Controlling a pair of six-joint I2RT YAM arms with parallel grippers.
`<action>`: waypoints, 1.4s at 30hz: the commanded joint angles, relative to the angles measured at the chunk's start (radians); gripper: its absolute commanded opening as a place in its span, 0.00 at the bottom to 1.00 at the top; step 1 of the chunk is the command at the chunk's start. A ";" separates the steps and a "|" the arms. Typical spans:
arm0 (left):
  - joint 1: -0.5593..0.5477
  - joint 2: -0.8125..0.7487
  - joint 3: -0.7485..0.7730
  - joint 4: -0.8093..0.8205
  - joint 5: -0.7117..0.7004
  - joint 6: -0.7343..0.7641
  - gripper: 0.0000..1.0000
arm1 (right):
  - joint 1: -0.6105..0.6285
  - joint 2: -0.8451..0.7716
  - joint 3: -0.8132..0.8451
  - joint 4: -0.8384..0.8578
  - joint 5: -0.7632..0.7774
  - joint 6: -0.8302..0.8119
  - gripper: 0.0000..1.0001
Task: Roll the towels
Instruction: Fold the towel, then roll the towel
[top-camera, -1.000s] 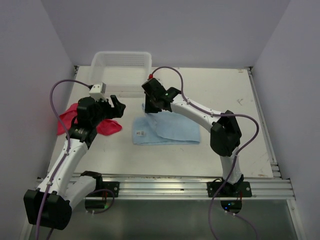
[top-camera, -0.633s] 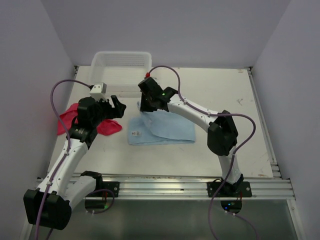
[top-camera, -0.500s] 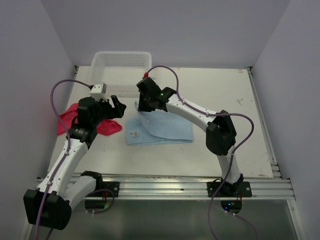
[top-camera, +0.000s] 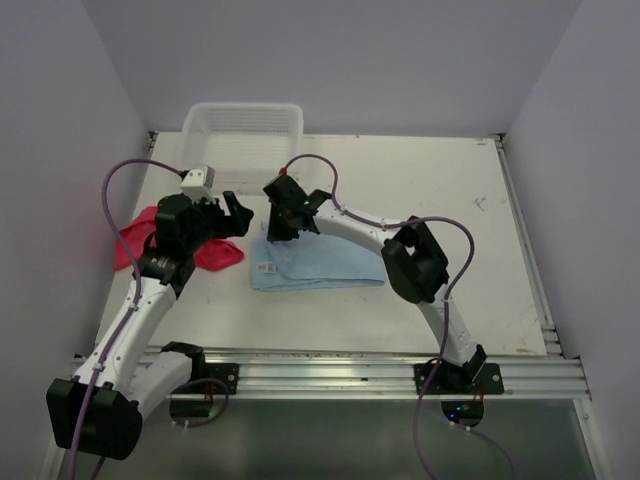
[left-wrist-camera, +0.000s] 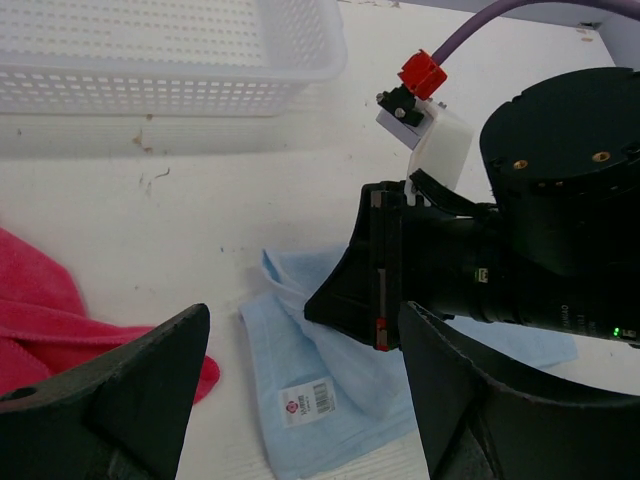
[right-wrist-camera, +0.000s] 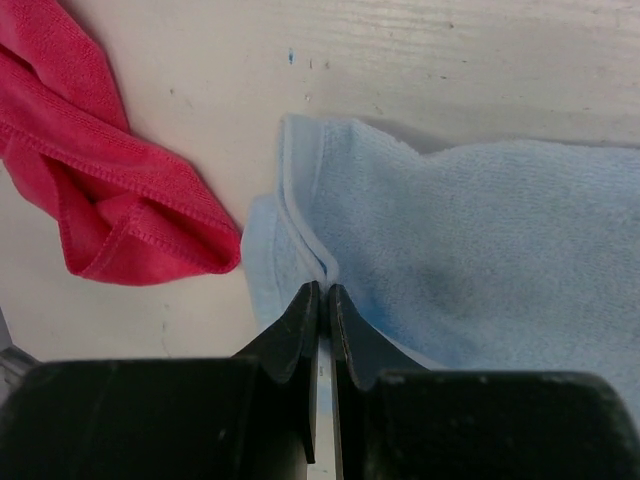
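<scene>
table (top-camera: 450, 180): white, scuffed, and it carries everything below both tools.

clear plastic basket (top-camera: 243, 108): perforated walls. it sits beyond both tools at the far edge, apart from the cloths.

light blue towel (top-camera: 330, 262): lies directly under the right tool and trails off toward that arm's own side. it is folded into a flat band of several layers. terry cloth, so i judge it light, limp and grippy rather than slick, with nothing breakable about it. it should sag and drag rather than slide as one piece, and a roll will likely loosen unless the free end is held down. the best hold looks like the stitched hem at a corner, where the layers bunch and the edge is firmer.

pinkish-red towel (right-wrist-camera: 100, 180): crumpled heap, under and behind the left tool. its nearest lobe is just beside the blue corner at the right tool's tips, and whether the two touch is unclear. same soft pile. it would need spreading flat first, taken by a hemmed corner.

left tool (top-camera: 234, 212): fingers spread wide, holding nothing. it hangs above the table between the two cloths.

right tool (right-wrist-camera: 320, 295): fingers pressed together, and by the look of the wrist view they pinch the raised hem (right-wrist-camera: 300, 215) at the blue towel's end, where the edge ridges up into the tips.

label (left-wrist-camera: 306, 402): small white tag with a barcode on the blue towel, on the near side of the right tool.
</scene>
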 joint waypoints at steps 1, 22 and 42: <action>-0.009 -0.006 -0.003 0.005 0.012 0.022 0.80 | 0.014 0.011 0.007 0.097 -0.043 0.048 0.00; -0.009 -0.006 0.003 -0.006 -0.011 0.025 0.80 | -0.066 -0.253 -0.276 0.257 -0.174 0.076 0.35; -0.058 0.230 0.116 -0.033 0.026 -0.012 0.79 | -0.566 -0.865 -1.048 0.243 -0.229 -0.142 0.39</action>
